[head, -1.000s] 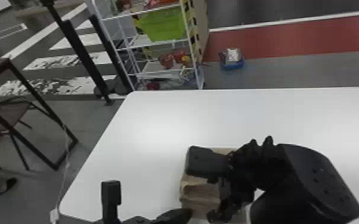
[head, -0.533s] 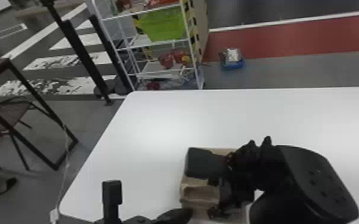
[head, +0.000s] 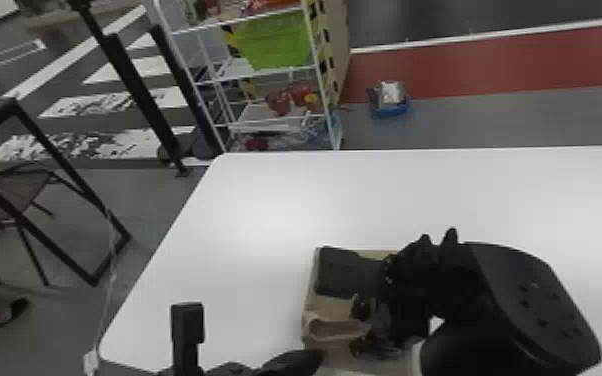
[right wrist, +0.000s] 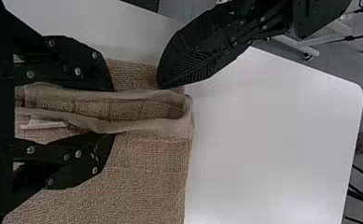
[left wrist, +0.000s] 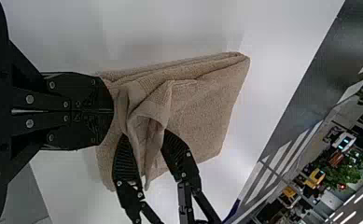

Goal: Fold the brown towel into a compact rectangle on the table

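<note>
Towel [left wrist: 202, 109] on table [head: 245, 225], folded but rumpled. I judge final fold in hand. My left gripper [left wrist: 112, 111]: fingers together, at towel's edge. Right gripper [right wrist: 113, 112]: fingers apart, astride raised fold. Next: lay fold flat, square edges.

The brown towel [left wrist: 200, 112], light and coarsely woven, lies on the near part of the table [head: 265, 210], folded in layers into a rough rectangle, a loose hemmed layer bunched and raised above the rest
</note>
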